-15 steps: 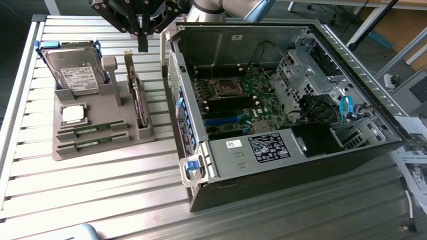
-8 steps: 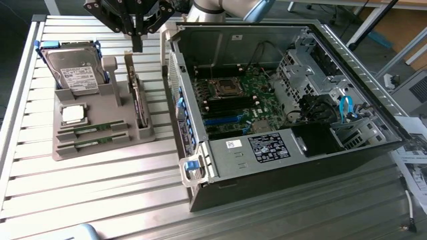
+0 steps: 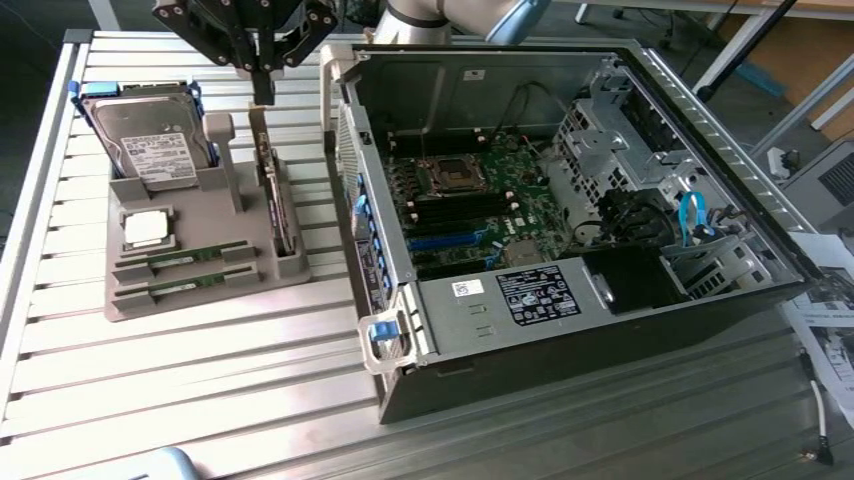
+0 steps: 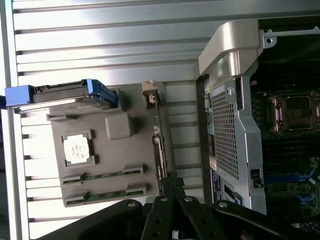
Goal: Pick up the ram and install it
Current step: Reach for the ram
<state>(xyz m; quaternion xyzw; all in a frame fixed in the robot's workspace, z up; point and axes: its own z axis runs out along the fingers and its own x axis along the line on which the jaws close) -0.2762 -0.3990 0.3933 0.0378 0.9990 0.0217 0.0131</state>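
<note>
In the lower left of the exterior view, the ram (image 3: 187,260) is a thin, narrow green stick with small dark chips. It stands on its long edge in a slot of the grey tray (image 3: 200,302), and a second stick (image 3: 187,285) like it stands just beside it. The gripper (image 3: 263,98) hangs in the upper left, fingers pressed together and holding nothing, well apart from the ram.

In the wrist view the ram (image 4: 102,176) is a slim green strip between grey clips, its chips hard to make out. The closed gripper (image 4: 172,186) sits over what seems to be the expansion card (image 4: 159,145), near the ram's end but not touching it.
</note>
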